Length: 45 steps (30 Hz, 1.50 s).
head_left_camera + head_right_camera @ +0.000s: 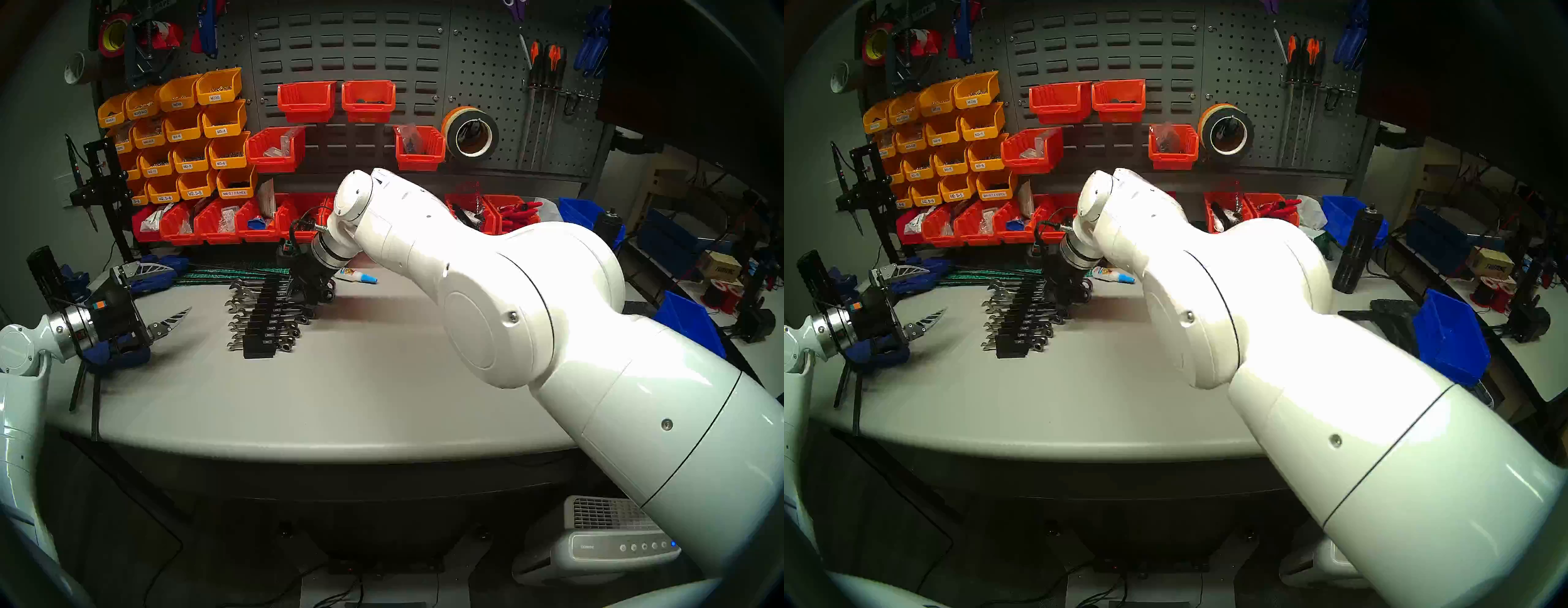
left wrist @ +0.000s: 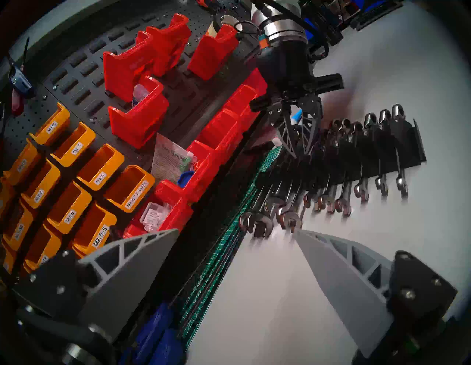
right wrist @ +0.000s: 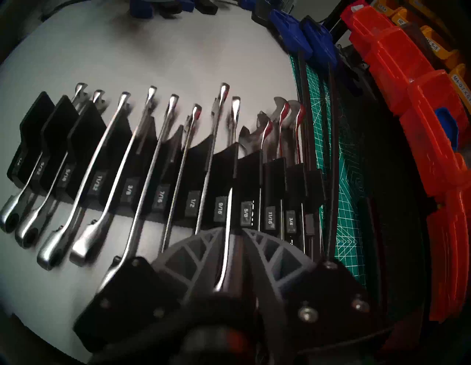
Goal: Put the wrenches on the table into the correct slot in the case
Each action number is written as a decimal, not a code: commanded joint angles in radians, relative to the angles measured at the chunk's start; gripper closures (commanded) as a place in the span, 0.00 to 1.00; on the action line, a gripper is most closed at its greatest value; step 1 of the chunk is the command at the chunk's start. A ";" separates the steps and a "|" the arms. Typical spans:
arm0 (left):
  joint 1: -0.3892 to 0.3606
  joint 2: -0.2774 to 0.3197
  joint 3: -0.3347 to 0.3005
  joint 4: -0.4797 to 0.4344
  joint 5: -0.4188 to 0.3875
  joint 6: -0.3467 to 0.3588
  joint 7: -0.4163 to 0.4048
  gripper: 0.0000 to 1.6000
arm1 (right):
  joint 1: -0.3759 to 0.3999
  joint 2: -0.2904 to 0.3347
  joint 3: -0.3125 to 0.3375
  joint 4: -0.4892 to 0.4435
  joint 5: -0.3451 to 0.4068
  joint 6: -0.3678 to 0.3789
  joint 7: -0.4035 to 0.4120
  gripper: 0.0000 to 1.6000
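A narrow black plastic stepped rack (image 1: 266, 316) with white size labels stands on the pale grey tabletop (image 1: 348, 382), its grooves filled by a row of shiny chrome combination wrenches (image 3: 109, 163) lying crosswise, open ends to one side and ratchet rings to the other.

The right gripper (image 3: 233, 244) reaches down over the far end of the rack, close to the green cutting mat (image 3: 341, 158) at the back of the tabletop. In the right wrist view one chrome wrench (image 3: 225, 237) runs straight through the gap between the two dark ribbed fingers (image 3: 193, 252), its shank seated in the groove between the 9/16 and 5/8 labels and its near end hidden under the gripper body. The jaws stand narrowly apart, one finger on each side of that shank; whether the pads touch the metal cannot be told from these views.

The left gripper (image 1: 163, 297) hangs above the tabletop's left edge, well apart from the rack, its grey ribbed jaws spread wide with nothing between them. Red plastic bins (image 1: 305, 99) and yellow bins (image 1: 191, 127) line the pegboard behind.
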 commanded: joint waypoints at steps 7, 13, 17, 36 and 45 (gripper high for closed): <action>-0.022 0.013 -0.020 -0.014 -0.016 0.002 0.006 0.00 | 0.035 -0.005 -0.003 -0.021 -0.003 0.000 0.002 0.31; -0.022 0.013 -0.020 -0.014 -0.015 0.001 0.006 0.00 | 0.044 0.000 -0.004 -0.024 -0.003 0.002 0.001 0.30; -0.022 0.013 -0.019 -0.014 -0.015 0.001 0.006 0.00 | 0.051 0.006 -0.006 -0.029 -0.004 0.002 -0.004 0.30; -0.022 0.013 -0.019 -0.013 -0.013 0.001 0.007 0.00 | 0.080 0.023 -0.006 -0.050 -0.010 -0.004 -0.030 0.25; -0.022 0.013 -0.019 -0.013 -0.013 0.000 0.007 0.00 | 0.095 0.024 -0.003 -0.061 -0.009 -0.012 -0.036 0.02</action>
